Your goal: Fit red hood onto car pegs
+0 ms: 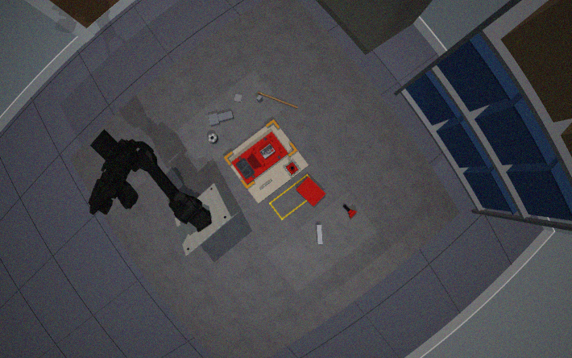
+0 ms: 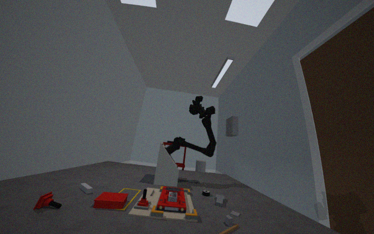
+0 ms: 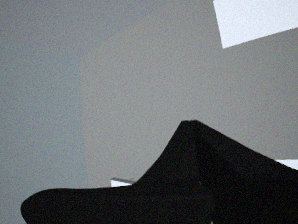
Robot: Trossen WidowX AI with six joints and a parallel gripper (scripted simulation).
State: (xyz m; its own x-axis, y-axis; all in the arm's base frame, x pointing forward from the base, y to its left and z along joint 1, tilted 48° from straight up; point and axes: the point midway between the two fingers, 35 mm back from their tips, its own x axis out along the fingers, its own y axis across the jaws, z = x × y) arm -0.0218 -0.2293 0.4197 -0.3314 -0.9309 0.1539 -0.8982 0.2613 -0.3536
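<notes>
End effector (image 2: 197, 105) raised high, fingers closed on nothing, well apart from hood (image 2: 110, 200). Risk: descending closed, it strikes the roof and shoves hood across surface.

Hood (image 1: 310, 191) lies on the table beside the jig (image 1: 267, 184) holding the chassis (image 1: 259, 160).

Red joystick post (image 2: 144, 198) stands between hood (image 2: 110, 200) and chassis (image 2: 171, 199); space above both open.

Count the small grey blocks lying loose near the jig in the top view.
4: a joined-looking pair up-left of the jig, one small block further up, a tiny one by the yellow stick, one pale bar below the hood. More may be hidden.
</notes>
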